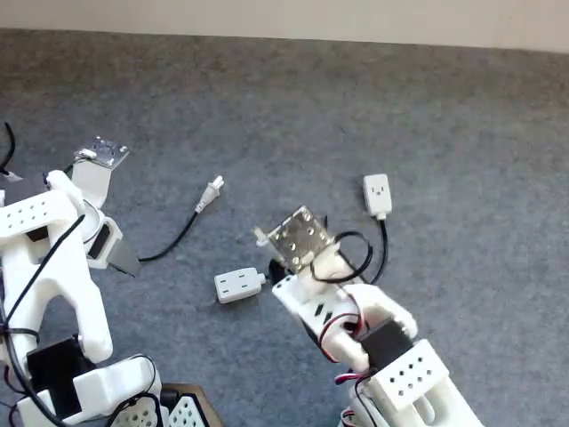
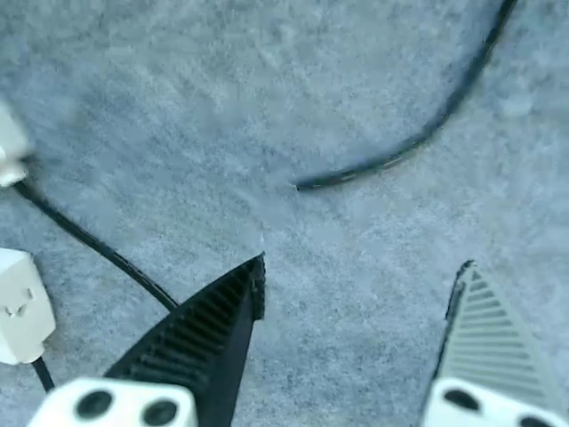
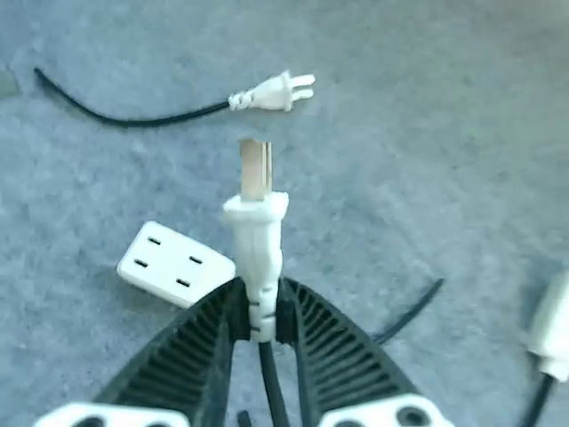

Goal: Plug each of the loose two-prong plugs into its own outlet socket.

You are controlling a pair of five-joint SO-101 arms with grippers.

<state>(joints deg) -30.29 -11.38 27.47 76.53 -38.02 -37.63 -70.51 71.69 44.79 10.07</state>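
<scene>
Currently the right gripper point(image 3: 258, 298) is clamped on the body of one two-prong plug point(image 3: 256, 233). It grips near the cord end, and the prongs point(image 3: 255, 169) project straight ahead past the fingertips. The nearest outlet socket point(image 3: 175, 264) lies flat on the carpet point(image 1: 462, 116), just beside the held plug, with its slotted face turned upward.

1. Pitch the wrist so the prongs point down at the slotted face. As held, they appear to aim past the socket, not into it.
2. Roll the wrist until both blades run parallel to one pair of slots. Check this in the right wrist view before you descend.
3. Lower slowly and press straight down, so that the carpet takes the load. The socket looks unanchored, and any sideways push will probably slide or tip it.
4. Watch the plug for pivoting. The grip sits well behind the blades, so the body may rock under insertion force.

The left gripper point(image 2: 363, 267) stands wide open and holds nothing, above bare carpet near a black cord point(image 2: 418, 138). Consider using it to brace the socket.

Leave the second plug point(image 1: 212, 189) and the far socket point(image 1: 377, 196) for the following step. They lie well apart.
</scene>
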